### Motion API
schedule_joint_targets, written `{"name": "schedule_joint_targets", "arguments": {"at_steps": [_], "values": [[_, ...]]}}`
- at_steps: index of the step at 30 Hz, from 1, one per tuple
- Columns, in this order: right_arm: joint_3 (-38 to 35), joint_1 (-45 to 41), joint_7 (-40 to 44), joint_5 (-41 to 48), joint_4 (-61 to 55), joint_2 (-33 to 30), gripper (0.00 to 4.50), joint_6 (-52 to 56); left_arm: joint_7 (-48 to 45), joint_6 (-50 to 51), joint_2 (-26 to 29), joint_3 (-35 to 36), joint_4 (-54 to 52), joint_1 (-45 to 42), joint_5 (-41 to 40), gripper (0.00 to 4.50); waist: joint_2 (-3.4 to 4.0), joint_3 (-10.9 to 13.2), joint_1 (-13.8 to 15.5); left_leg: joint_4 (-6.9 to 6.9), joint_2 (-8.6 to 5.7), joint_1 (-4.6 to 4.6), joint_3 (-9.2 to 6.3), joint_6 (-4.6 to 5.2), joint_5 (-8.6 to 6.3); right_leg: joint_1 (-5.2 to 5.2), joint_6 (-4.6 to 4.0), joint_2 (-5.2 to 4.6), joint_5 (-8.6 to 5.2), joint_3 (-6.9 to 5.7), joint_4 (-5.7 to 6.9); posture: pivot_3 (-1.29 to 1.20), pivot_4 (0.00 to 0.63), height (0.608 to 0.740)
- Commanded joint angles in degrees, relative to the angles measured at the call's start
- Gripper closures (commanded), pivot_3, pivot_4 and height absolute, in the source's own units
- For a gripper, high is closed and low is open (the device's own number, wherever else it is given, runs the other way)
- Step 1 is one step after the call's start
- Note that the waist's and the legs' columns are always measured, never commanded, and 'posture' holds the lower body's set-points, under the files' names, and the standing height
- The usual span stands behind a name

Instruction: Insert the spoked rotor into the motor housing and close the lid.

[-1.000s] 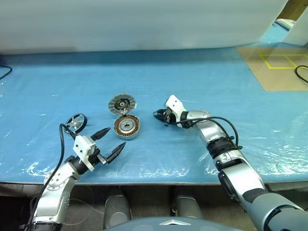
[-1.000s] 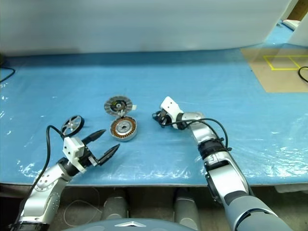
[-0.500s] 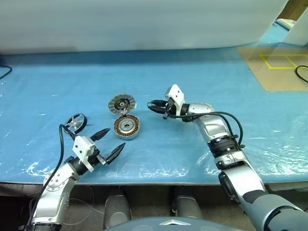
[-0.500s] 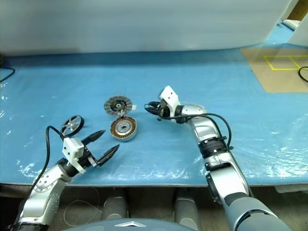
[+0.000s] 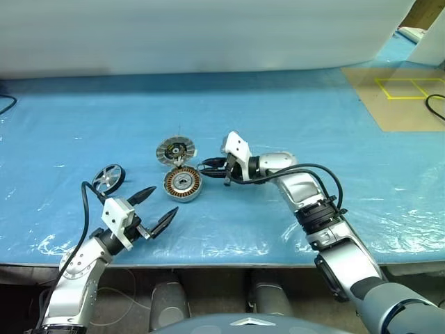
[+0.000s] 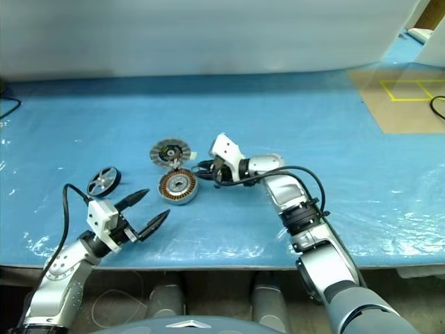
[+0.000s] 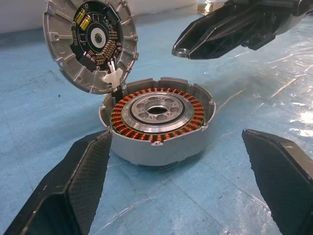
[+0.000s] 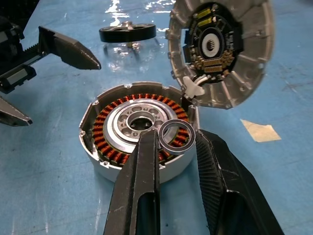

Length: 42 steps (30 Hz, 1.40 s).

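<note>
- While the left gripper [image 5: 154,208] stays still near the table's [image 5: 292,111] front edge, fingers spread wide, the motor housing [image 5: 183,184] sits mid-table.
- Right gripper [image 8: 177,147], clamped on a small ring [image 8: 176,136], has moved left, beside the housing.

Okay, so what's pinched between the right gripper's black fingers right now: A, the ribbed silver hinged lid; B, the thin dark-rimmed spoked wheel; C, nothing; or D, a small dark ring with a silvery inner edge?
D: the right gripper is closed on a small dark ring just over the copper-wound round motor housing, while the spoked wheel lies apart on the blue sheet.
</note>
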Motion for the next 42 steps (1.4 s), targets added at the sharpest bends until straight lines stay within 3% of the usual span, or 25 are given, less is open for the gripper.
{"name": "schedule_joint_targets", "arguments": {"at_steps": [1, 16, 42], "values": [[1.7, -2.3, -0.6, -1.0, -0.9, 1.5, 3.84, -0.2, 0.2, -0.7, 0.0, 0.8, -2.1, 0.2, -0.9, 0.00, 0.00, 0.0, 0.0, 0.00, 0.01, 0.00, 0.00, 0.00, 0.00, 0.00, 0.00, 0.01, 0.00, 0.00, 0.00, 0.00, 0.150, 0.740], [4.7, -5.8, -2.0, -4.4, 5.7, 6.6, 3.84, -2.7, 0.7, -0.9, -0.2, 0.5, -2.5, 0.9, -0.6, 0.00, 0.00, 0.0, 0.0, 0.00, 0.01, 0.01, 0.00, -0.09, -0.01, 0.00, 0.00, 0.02, 0.00, 0.01, 0.00, 0.00, 0.150, 0.740], [4.8, -5.4, -1.7, -5.9, 8.5, 7.6, 3.84, -4.6, 0.9, -0.9, -0.3, 0.3, -3.1, 1.5, -0.6, 0.00, 0.00, 0.0, 0.0, 0.03, 0.03, 0.05, 0.00, -0.10, -0.01, 0.01, 0.00, 0.04, 0.00, 0.03, 0.07, 0.00, 0.150, 0.740]]}}
